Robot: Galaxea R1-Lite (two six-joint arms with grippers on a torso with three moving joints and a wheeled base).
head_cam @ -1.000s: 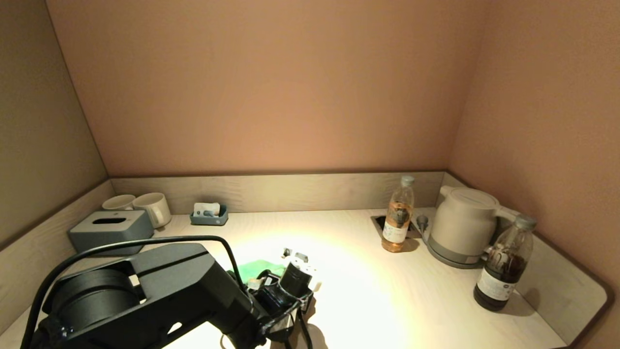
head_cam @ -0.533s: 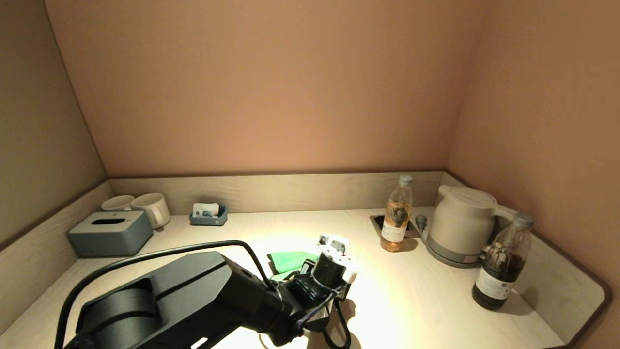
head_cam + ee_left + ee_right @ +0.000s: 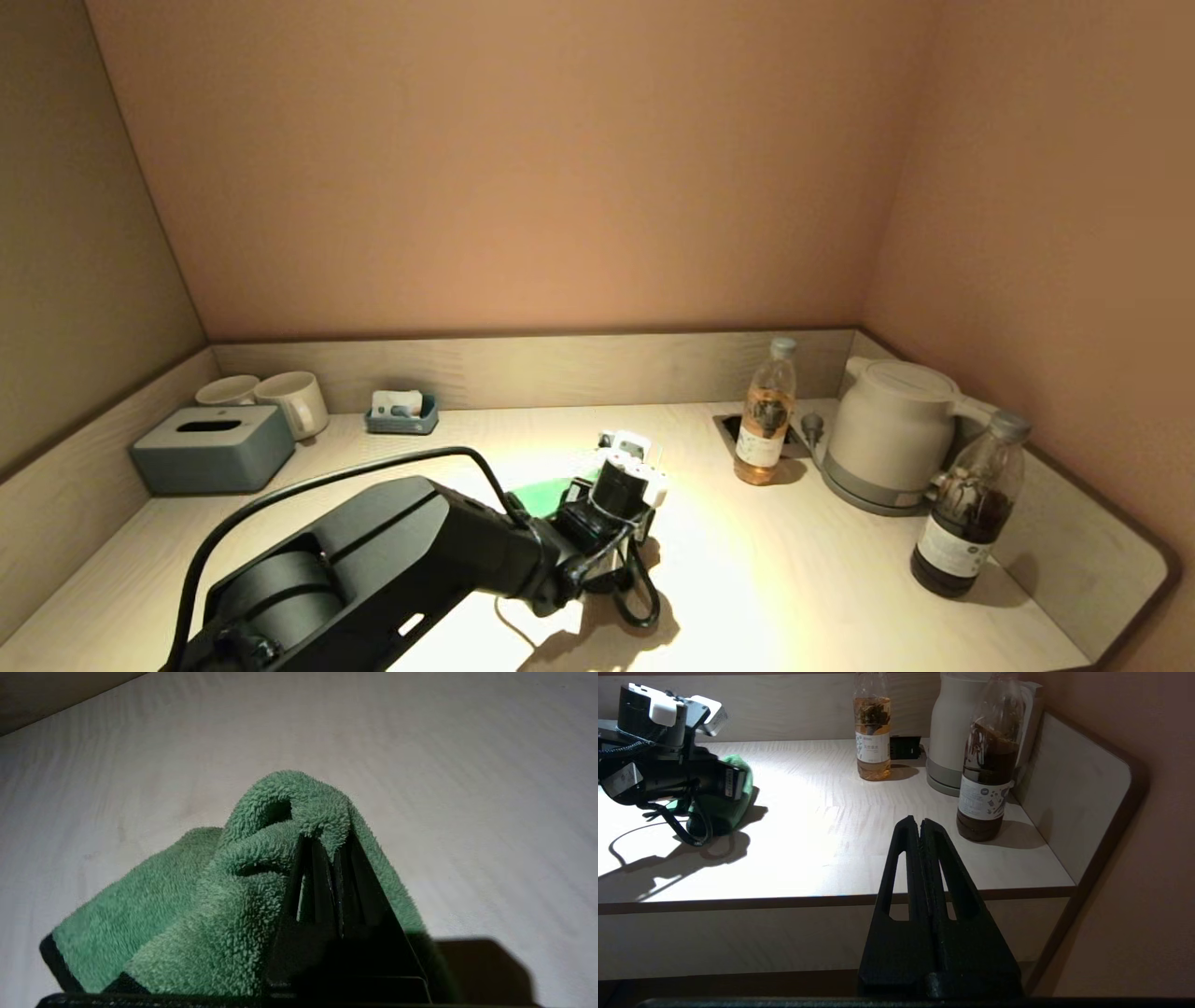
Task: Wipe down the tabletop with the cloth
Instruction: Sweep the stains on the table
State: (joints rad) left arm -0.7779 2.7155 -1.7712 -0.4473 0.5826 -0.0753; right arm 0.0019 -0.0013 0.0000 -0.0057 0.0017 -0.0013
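A green fleecy cloth point(image 3: 540, 493) lies bunched on the pale wooden tabletop point(image 3: 794, 569), near its middle. My left gripper point(image 3: 327, 842) is shut on a fold of the cloth point(image 3: 201, 896) and presses it against the tabletop. In the head view the left arm's wrist point(image 3: 611, 504) covers most of the cloth. The cloth also shows in the right wrist view point(image 3: 738, 793), under the left wrist. My right gripper point(image 3: 920, 823) is shut and empty, parked before the table's front edge on the right, out of the head view.
A tea bottle point(image 3: 767, 415), a white kettle point(image 3: 892, 434) and a dark drink bottle point(image 3: 971, 509) stand at the right. A grey tissue box point(image 3: 213, 448), two cups point(image 3: 280, 399) and a small tray point(image 3: 403, 413) stand at the back left. Low walls rim the table.
My left gripper has dragged the cloth across the tabletop, first to the right, then away toward the back wall. The right arm has not moved.
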